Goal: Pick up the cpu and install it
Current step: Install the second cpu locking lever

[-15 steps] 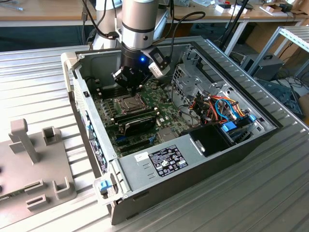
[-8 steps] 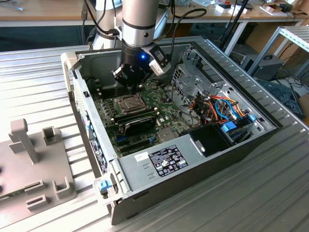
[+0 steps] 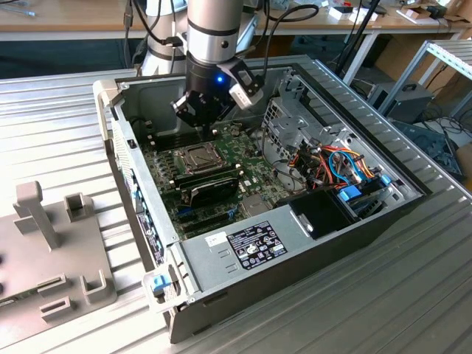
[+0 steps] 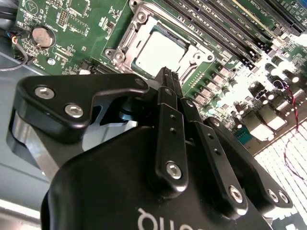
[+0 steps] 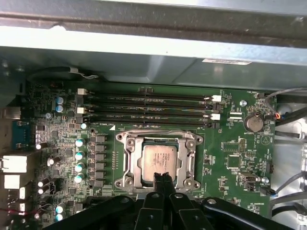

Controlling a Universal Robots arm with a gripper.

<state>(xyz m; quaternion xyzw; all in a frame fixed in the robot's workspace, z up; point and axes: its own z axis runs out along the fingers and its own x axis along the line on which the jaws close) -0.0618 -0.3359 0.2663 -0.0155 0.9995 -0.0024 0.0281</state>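
The small square silver-grey cpu (image 5: 159, 160) is seen seated in the dark socket with its metal frame (image 5: 127, 162), the black gripper (image 5: 164, 181) hovers above with jaws pressed together, empty, so placing seems done.

Seated in socket (image 5: 160, 163) on motherboard (image 5: 230, 158) inside case (image 3: 221, 243): cpu (image 5: 159, 158); end effector (image 5: 163, 179) directly above.

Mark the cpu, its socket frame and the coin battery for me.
cpu (image 5: 159, 160), first wrist view, middle of its silver top.
socket frame (image 5: 128, 163), first wrist view, metal side rail.
coin battery (image 5: 253, 123), first wrist view, centre of its round face.
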